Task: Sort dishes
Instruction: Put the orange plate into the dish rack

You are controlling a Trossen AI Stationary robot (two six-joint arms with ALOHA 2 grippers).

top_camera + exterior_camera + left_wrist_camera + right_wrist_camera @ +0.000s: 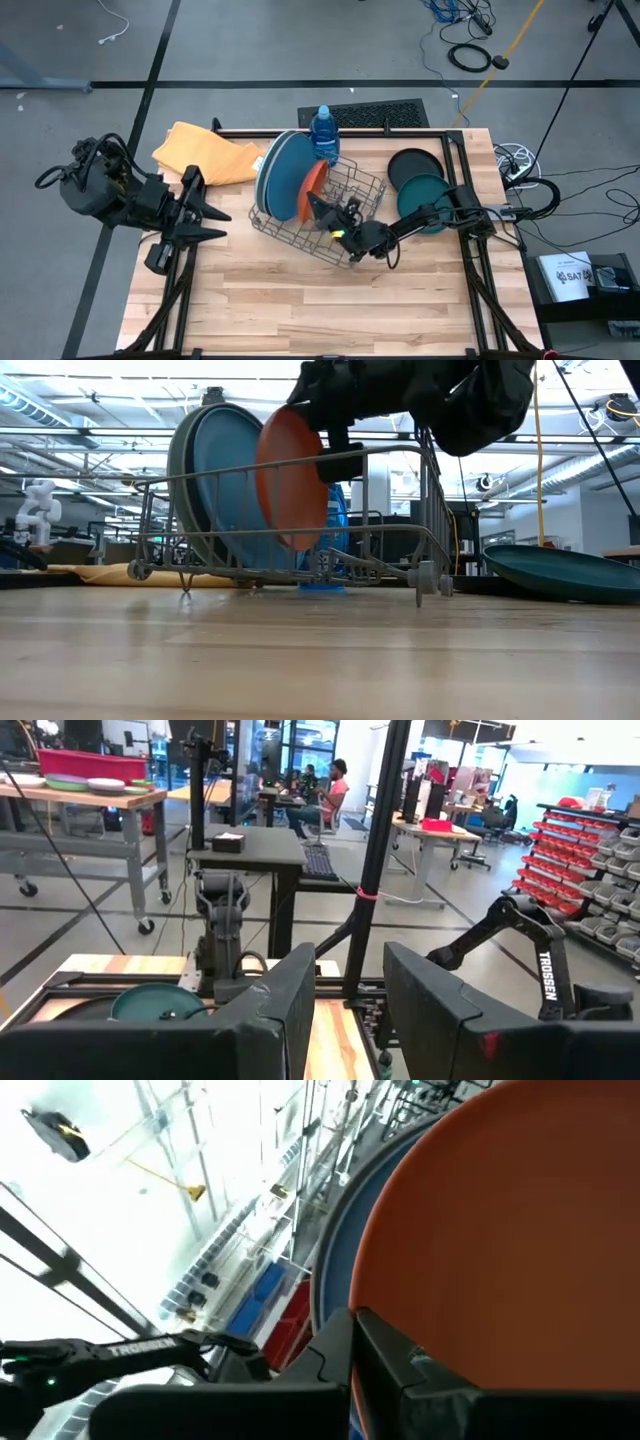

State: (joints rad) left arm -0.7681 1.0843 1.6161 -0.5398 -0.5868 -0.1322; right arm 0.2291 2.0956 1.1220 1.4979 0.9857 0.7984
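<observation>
A wire rack (365,190) stands mid-table and holds a grey plate (262,172) and a blue plate (285,168) on edge. An orange plate (312,188) stands tilted beside them inside the rack, and my right gripper (320,208) is shut on it. A dark teal plate (428,190) and a black plate (414,162) lie flat on the table's right side. My left gripper (214,216) waits open and raised over the table's left edge, with nothing between its fingers (270,1010). My right gripper pinches the orange plate's rim (400,1342) between its two fingers, on the upper part of the rim (318,422). The fingers come slanting from the table's near right. The plate stands on edge, tilted, with its lower part inside the rack (400,510); whether that part touches the wires I cannot tell.
A blue water bottle (324,133) stands just behind the rack at the far edge. A folded yellow cloth (205,155) lies at the far left. The near half of the wooden table (320,300) is bare. Metal frame posts run along both sides.
</observation>
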